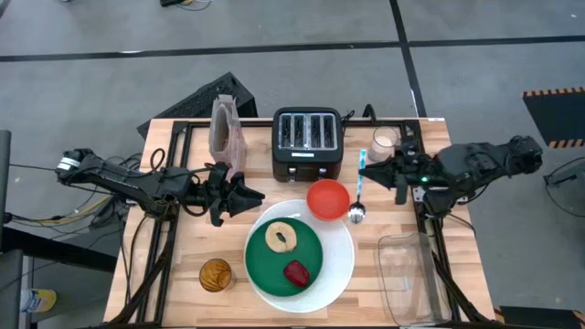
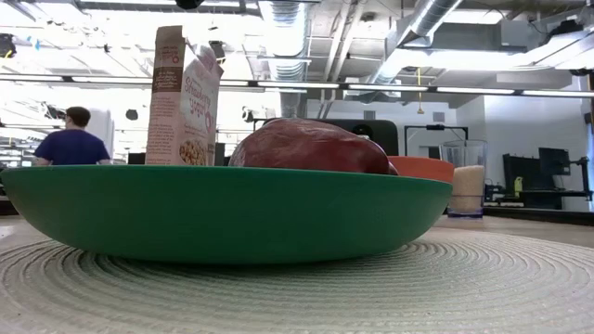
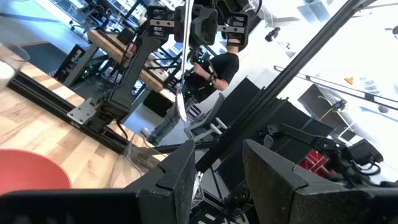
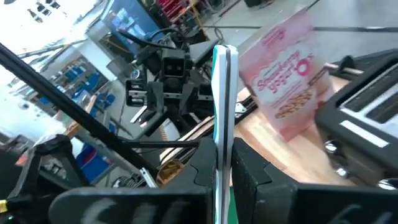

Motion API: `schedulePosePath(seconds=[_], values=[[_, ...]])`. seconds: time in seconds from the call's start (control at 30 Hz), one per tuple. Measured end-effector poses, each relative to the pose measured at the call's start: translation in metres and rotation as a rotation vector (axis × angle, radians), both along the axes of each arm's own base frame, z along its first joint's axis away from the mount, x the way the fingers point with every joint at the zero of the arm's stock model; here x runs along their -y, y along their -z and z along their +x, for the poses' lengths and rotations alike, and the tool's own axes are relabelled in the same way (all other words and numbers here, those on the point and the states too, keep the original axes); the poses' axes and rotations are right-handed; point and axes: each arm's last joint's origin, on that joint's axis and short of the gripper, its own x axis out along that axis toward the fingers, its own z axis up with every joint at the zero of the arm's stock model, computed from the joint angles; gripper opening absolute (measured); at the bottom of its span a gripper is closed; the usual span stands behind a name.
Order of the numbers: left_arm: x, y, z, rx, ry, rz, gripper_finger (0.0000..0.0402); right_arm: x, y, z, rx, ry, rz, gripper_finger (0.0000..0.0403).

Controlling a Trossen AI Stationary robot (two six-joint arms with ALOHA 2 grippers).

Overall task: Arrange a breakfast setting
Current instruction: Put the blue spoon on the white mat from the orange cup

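A green plate lies on a large white plate at the table's near middle. On the green plate lie a bagel half and a small red fruit, which also shows in the low view. A red-orange bowl stands at the white plate's far edge. My right gripper is shut on the blue-handled spoon, just right of the bowl. My left gripper is open and empty by the white plate's left edge. The pinkish cereal box stands upright at the far left. My right gripper pinches the spoon's blue handle between its two fingers, at the handle's upper part. The fingers come level from the table's right side and lie across the handle. The spoon's metal bowl end points toward the near edge; whether it touches the table I cannot tell.
A black toaster stands at the far middle, with a glass of pale stuff to its right. A clear container lies at the near right and a brown round thing at the near left. A person stands far behind.
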Motion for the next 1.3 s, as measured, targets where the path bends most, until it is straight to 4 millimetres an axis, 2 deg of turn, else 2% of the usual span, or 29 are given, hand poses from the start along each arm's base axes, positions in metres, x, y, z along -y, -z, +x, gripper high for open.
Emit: schedulePosePath(seconds=[0.13,0.23,0.43,0.7,0.93,1.3], values=[[0.0,0.0,0.0,-0.004,-0.004,0.0,0.0121,0.001,0.006,-0.017,-0.034,0.045,-0.025,0.0039],[0.0,0.001,0.0,-0.007,-0.006,0.001,0.0121,0.002,0.02,-0.026,-0.048,0.061,-0.019,0.0039],[0.0,0.001,0.0,-0.008,-0.006,0.001,0.0121,0.001,0.063,-0.034,-0.069,0.101,0.1,0.0039],[0.0,0.001,0.0,-0.008,-0.006,0.001,0.0121,-0.011,0.125,-0.023,-0.033,0.104,0.249,0.0039],[0.0,0.001,0.0,-0.009,-0.006,0.001,0.0121,-0.023,0.166,-0.016,0.004,0.12,0.375,0.0039],[0.0,0.002,0.0,-0.021,-0.011,0.006,0.0121,-0.05,0.19,0.012,-0.009,0.149,0.558,0.0039]])
